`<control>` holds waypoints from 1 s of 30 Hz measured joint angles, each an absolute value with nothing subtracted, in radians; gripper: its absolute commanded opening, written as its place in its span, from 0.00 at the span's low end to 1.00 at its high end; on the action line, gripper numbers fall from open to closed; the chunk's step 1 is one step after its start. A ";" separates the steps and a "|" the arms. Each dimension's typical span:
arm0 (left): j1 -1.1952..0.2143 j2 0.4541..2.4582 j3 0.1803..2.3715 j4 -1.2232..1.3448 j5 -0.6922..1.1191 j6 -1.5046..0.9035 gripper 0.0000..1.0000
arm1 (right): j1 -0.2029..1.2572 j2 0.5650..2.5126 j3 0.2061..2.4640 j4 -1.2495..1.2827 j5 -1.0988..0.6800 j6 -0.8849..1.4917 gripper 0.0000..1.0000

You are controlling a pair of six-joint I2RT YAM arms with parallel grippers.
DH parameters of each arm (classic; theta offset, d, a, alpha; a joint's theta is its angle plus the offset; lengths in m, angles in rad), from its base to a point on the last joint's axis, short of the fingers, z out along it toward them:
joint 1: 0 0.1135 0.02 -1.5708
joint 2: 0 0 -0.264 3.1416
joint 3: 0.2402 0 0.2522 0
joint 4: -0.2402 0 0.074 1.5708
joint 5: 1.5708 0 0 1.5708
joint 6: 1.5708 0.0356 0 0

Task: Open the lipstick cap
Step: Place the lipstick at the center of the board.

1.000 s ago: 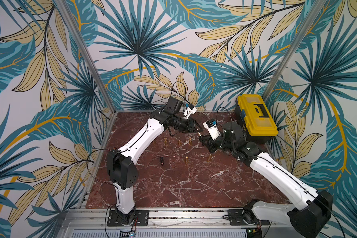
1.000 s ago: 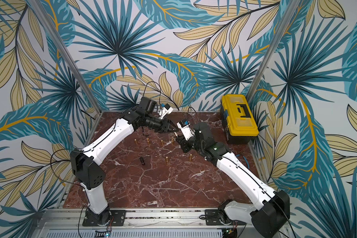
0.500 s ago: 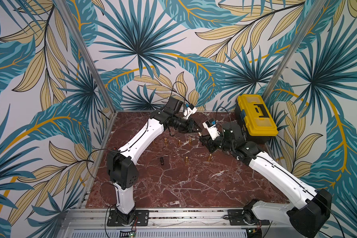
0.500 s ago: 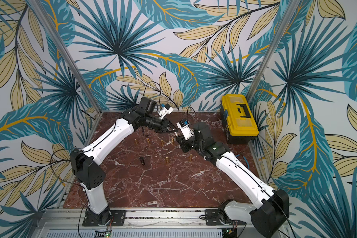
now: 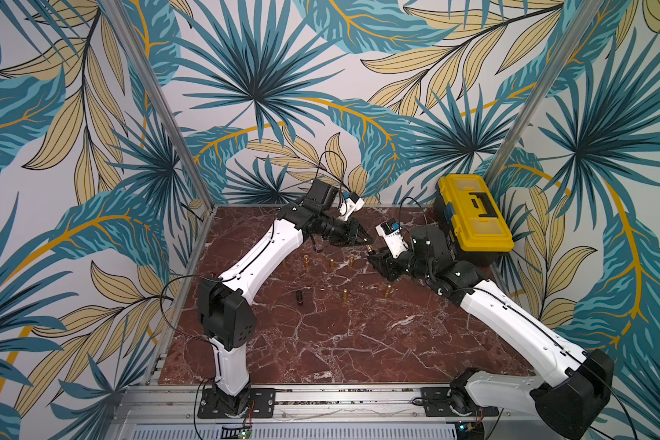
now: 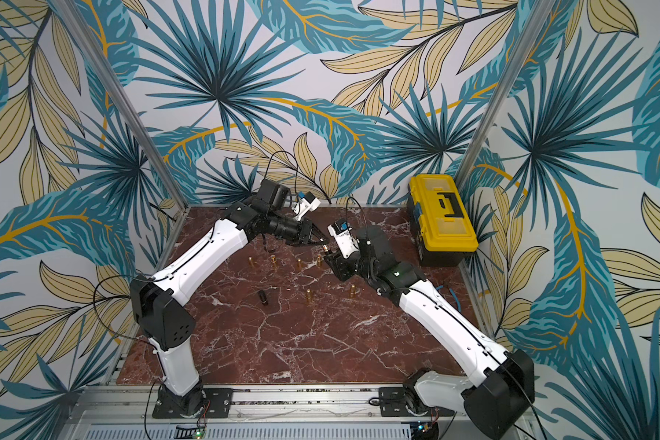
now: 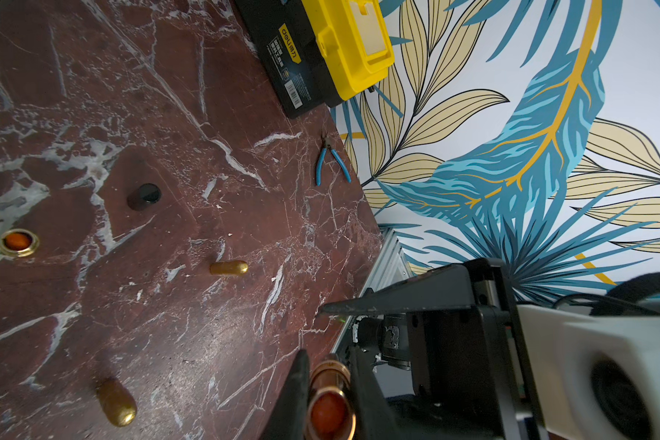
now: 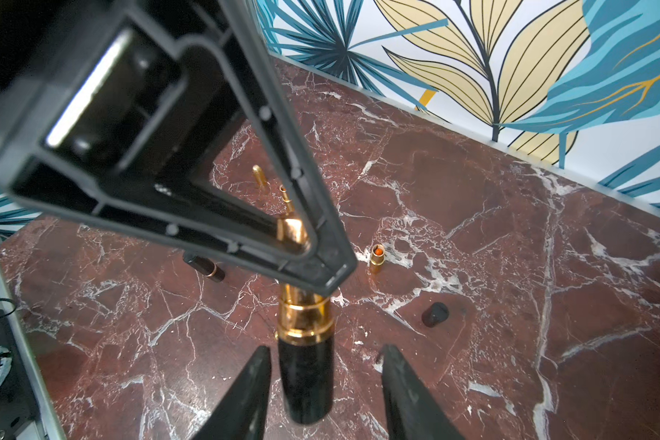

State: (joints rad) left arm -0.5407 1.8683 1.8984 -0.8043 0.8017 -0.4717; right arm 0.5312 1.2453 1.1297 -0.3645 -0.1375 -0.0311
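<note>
Top views: left gripper (image 5: pixel 365 241) and right gripper (image 5: pixel 378 259) tip to tip over the far table (image 5: pixel 321 343), lipstick (image 5: pixel 370 250) between them
Left wrist: left jaws pinched on its gold sleeve, orange tip bare; black cap (image 7: pixel 143 196) stands loose on the table
Right wrist: right fingers (image 8: pixel 252 388) spread, clear of the black base; uncapping looks done, only set-down left, I'd say

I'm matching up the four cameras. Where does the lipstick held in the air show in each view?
Top view: lipstick near picture centre.
Top view: lipstick again near centre.
Left wrist: orange tip toward the camera, in the left gripper's jaws.
Right wrist: black base nearest, between the right gripper's open jaws.
Shared landmark: the left gripper, clamped on the gold end in all four.
</note>
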 measured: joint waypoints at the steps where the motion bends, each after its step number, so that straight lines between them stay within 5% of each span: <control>1: -0.541 1.868 1.899 -0.804 0.795 -0.471 0.11 | 0.531 1.244 1.130 -0.366 -0.129 -0.031 0.49; 12: -0.574 1.981 2.150 -0.804 0.521 -0.410 0.12 | 0.531 1.005 1.114 -0.464 0.031 -0.026 0.50; 30: -0.806 2.511 2.528 -0.804 0.080 -0.168 0.13 | 0.531 0.767 1.065 -0.630 0.404 0.060 0.50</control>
State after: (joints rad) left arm -0.8059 2.5114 2.5282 -0.8040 0.0799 -0.1677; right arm 0.5312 0.7673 1.0653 -0.6304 0.4038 0.0597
